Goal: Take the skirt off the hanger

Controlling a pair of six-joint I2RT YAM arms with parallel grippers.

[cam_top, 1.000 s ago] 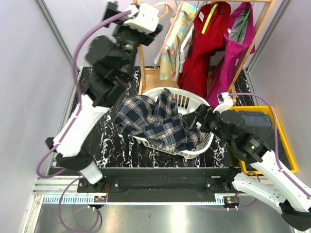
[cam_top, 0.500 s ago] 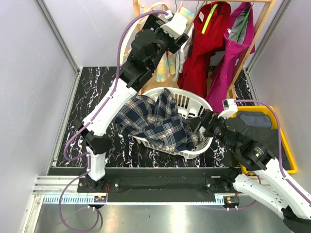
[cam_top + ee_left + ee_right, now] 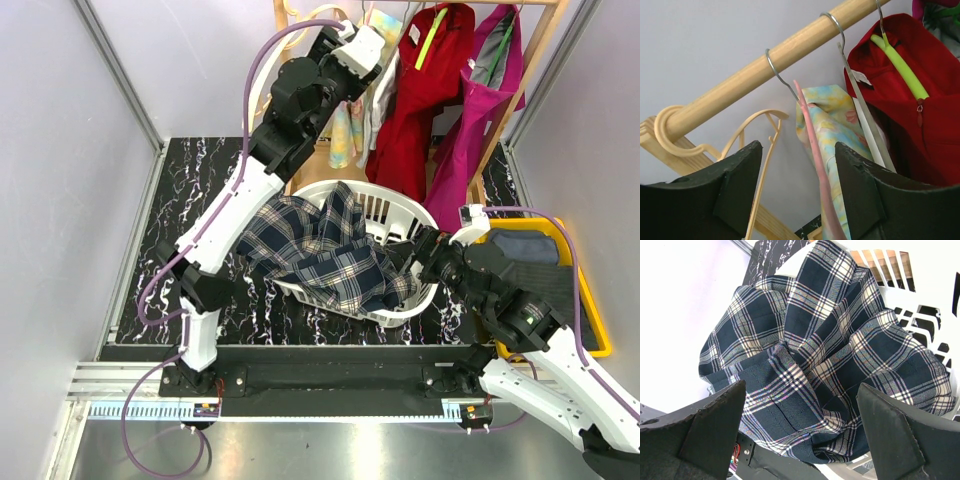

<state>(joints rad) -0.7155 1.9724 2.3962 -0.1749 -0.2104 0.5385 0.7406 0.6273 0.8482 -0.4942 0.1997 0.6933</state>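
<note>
The skirt [image 3: 345,125], pastel floral cloth, hangs from a pink hanger [image 3: 812,145] whose wire hook is over the wooden rail [image 3: 765,60]. My left gripper [image 3: 365,45] is raised to the pink hanger. In the left wrist view the left gripper [image 3: 797,147] is open, and the pink hanger's arm passes between the jaws close to the right finger without touching either. The skirt [image 3: 832,120] drapes just behind it. My right gripper [image 3: 410,250] hovers open over the basket, with nothing between its fingers [image 3: 801,387].
A white laundry basket [image 3: 400,210] holds a navy plaid garment [image 3: 320,245] spilling over its left rim. An empty cream hanger [image 3: 755,120], a white hanger [image 3: 865,120], a red garment [image 3: 415,90] and a magenta one [image 3: 480,110] share the rail. A yellow tray [image 3: 590,300] sits far right.
My left arm swung right from the rack's left post to the pink hanger, and its jaws have narrowed around it. The right arm barely shifted.
</note>
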